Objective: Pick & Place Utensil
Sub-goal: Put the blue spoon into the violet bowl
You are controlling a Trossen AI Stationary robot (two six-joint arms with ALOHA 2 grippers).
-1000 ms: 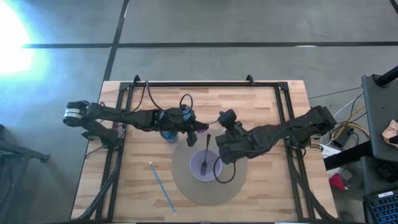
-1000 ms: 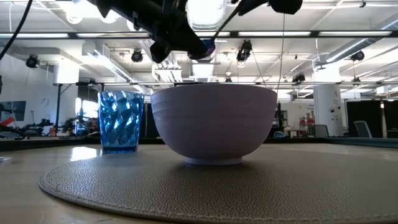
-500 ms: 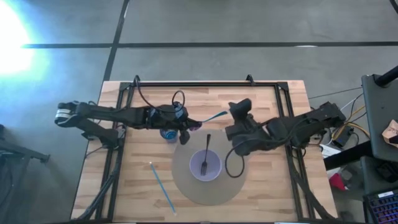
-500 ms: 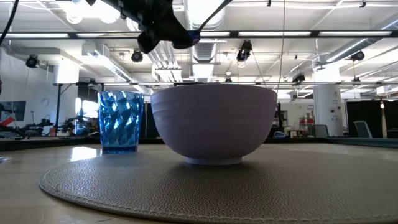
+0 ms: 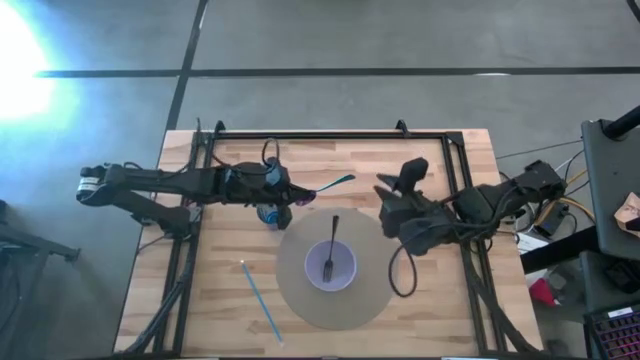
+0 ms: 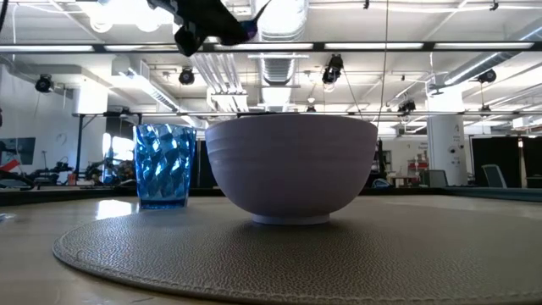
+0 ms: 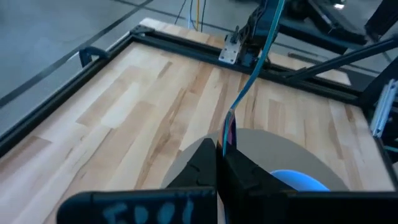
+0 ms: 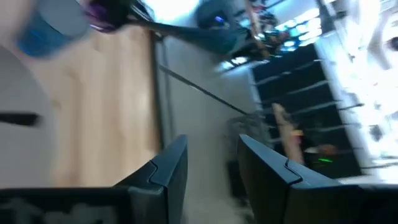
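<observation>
My left gripper (image 5: pixel 297 196) hovers high over the blue cup (image 5: pixel 268 215), shut on a thin teal utensil (image 5: pixel 338 183). It appears at the top of the low view (image 6: pixel 212 21), well above the cup (image 6: pixel 163 165) and bowl (image 6: pixel 292 169). A black fork (image 5: pixel 332 245) lies in the purple bowl (image 5: pixel 347 272), its handle leaning over the far rim. The bowl sits on a round grey mat (image 5: pixel 300 300). My right gripper (image 5: pixel 384 207) is open, right of the mat and touching nothing; its wrist view (image 8: pixel 214 155) shows the gap between its fingers. My left gripper pinches one end of the teal utensil (image 7: pixel 229 134) between its two shut fingers (image 7: pixel 205 158). The utensil runs on past the fingertips, along them, toward the table's right and far side (image 7: pixel 264 43). It is lifted clear of the table.
A pale blue stick (image 5: pixel 260 300) lies on the wood near the mat's left side. A black metal frame (image 5: pixel 330 134) runs along the table's far edge and both sides. Bare wood lies right of the mat and near the table's front.
My right gripper has drawn back from over the bowl toward the table's right edge, leaving the fork in the bowl. My left gripper has moved toward the left edge and upward, carrying the teal utensil from near the bowl to above the cup.
</observation>
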